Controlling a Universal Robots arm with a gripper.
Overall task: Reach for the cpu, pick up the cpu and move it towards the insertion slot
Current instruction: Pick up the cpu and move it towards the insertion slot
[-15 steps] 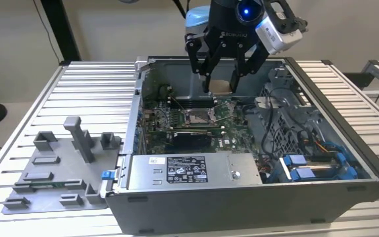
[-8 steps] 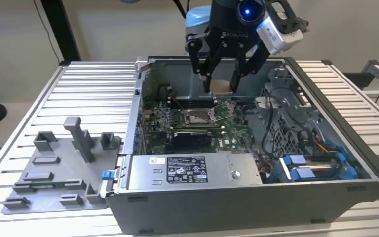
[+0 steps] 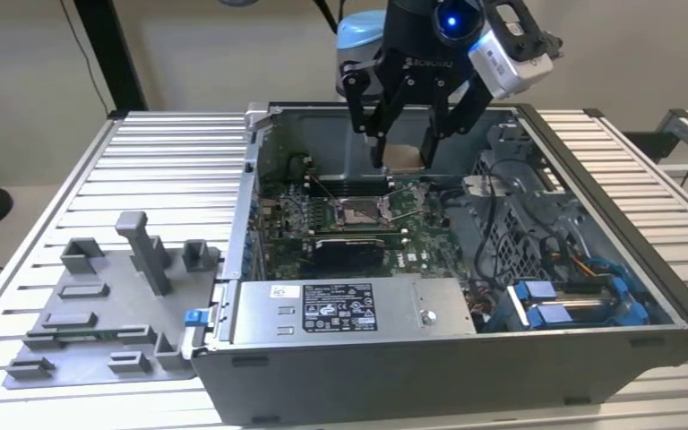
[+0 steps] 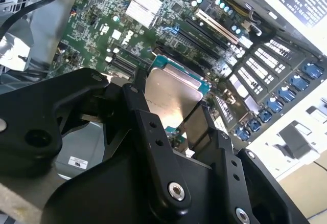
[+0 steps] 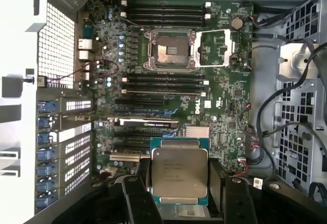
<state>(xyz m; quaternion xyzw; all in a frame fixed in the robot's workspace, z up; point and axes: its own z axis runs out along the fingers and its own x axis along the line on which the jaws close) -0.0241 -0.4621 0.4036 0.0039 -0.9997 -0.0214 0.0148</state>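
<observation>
1. Already the gripper (image 3: pixel 407 148) was closed on the cpu (image 3: pixel 407 158), a finger pressed against each of two opposite edges, so the pick-up looked done and the carrying step was in hand.

2. In the exterior view the chip hung in the upper middle of the frame, lifted clear of the green circuit board (image 3: pixel 422 255) inside the open computer case (image 3: pixel 440 367).

3. In the first wrist view the chip's silvery face sat at the lower centre of the picture, level and square between the black fingers (image 5: pixel 134 203).

4. The insertion slot (image 5: pixel 171 50) lay in the upper centre of that picture, its metal frame swung open and its tan centre bare, well apart from the chip.

5. In the exterior view the slot lay at the centre of the frame, below the gripper.

6. As a judgement, the next move called for bringing the chip directly over the socket, keeping it flat and its edges lined up with the frame, before any lowering.

7. The grey plastic fixture (image 3: pixel 105 305) sat at the lower left, outside the case.
</observation>
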